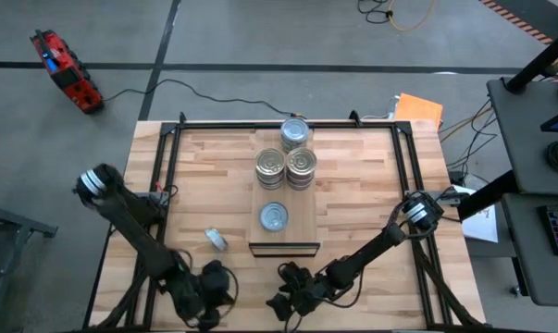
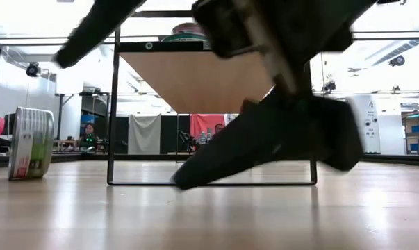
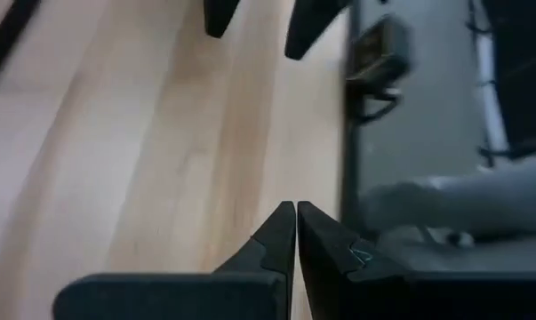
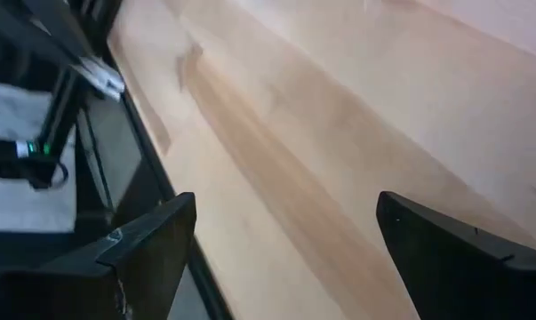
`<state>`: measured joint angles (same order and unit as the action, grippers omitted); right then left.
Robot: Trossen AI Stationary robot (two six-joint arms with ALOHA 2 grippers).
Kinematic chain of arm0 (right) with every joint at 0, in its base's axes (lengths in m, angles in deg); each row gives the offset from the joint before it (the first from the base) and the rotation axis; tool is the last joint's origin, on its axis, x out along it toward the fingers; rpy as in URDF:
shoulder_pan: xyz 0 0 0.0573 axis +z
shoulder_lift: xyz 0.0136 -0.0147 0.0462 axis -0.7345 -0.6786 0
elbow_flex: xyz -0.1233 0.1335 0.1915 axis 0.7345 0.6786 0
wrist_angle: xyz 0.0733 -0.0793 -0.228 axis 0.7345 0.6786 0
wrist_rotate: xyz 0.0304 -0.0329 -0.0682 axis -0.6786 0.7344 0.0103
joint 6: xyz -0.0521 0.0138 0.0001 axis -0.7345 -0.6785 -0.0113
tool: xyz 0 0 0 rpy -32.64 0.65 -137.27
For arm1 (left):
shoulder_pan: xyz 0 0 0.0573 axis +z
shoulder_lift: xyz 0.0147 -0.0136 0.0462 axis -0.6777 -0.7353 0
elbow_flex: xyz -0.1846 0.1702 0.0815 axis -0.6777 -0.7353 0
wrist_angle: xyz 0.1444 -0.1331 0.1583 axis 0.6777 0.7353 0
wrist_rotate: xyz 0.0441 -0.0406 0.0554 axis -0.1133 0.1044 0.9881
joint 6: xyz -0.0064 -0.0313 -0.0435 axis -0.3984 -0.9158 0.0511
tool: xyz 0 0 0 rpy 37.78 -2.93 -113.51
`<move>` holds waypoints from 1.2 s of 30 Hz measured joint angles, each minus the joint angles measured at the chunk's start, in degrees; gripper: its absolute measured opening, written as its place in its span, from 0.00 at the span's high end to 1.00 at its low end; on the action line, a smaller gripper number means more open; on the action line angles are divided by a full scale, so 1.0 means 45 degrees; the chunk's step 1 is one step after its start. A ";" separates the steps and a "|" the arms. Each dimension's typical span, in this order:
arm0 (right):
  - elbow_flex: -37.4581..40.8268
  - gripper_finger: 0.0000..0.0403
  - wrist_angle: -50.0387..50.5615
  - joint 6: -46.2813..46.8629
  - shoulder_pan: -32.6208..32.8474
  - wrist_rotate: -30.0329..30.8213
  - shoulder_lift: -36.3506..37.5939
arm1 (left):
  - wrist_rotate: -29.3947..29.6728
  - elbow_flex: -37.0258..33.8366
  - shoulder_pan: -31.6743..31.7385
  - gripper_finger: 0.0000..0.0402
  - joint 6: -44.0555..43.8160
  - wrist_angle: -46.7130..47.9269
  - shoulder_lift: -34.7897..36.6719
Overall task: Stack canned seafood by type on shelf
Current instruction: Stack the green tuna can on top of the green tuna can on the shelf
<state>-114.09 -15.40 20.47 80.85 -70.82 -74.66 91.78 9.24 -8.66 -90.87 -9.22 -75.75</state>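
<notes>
The shelf (image 1: 297, 227) stands at the table's middle. On it are three tins with silver ringed tops (image 1: 295, 132) (image 1: 270, 167) (image 1: 302, 166) toward the far end and one pale blue-grey tin (image 1: 274, 216) nearer the front. Whether any of these are stacked, I cannot tell. Another tin (image 1: 215, 240) lies on its side on the tabletop left of the shelf; the low view shows it resting on its rim (image 2: 30, 142). My left gripper (image 1: 221, 277) (image 3: 295, 218) is shut and empty near the table's near edge. My right gripper (image 1: 283, 289) (image 4: 285, 231) is wide open and empty beside it, in front of the shelf.
A black metal frame (image 1: 172, 139) runs around the tabletop's edges. The two grippers sit close together at the near edge. Bare wood (image 1: 371, 194) lies right of the shelf. A grey floor with cables surrounds the table, and a dark desk (image 1: 538, 139) stands at the right.
</notes>
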 joint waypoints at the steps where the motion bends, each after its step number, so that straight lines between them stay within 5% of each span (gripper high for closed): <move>1: 0.0000 0.16 0.0332 -0.0068 0.0035 -0.0119 0.0174 | -0.0286 0.0000 0.0041 1.00 0.0142 0.0422 0.0557; 10: 0.0005 0.22 0.5502 0.0232 0.0314 -0.0144 0.2560 | -0.0350 0.0000 0.0778 1.00 -0.1948 0.5579 0.5783; 17: 0.0000 0.22 0.7245 -0.1028 0.0285 0.0581 0.4071 | -0.0529 0.0005 0.1206 0.99 0.2838 0.6641 0.8049; 20: 0.0000 0.21 0.7891 -0.1626 0.0281 0.1047 0.4538 | -0.0953 0.0081 0.1343 0.98 0.5165 0.7755 0.8336; 28: 0.0000 0.20 0.8850 -0.2646 0.0047 0.1655 0.5102 | -0.0616 0.0287 0.1467 0.99 0.5083 0.9508 0.7808; 36: 0.0000 0.25 0.9608 -0.3625 -0.0508 0.1450 0.5527 | -0.1570 0.0544 0.2433 0.99 0.8912 0.9650 0.6543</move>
<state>-114.09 27.84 4.16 78.57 -64.29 -49.79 84.72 11.69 2.29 -50.76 34.21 -46.30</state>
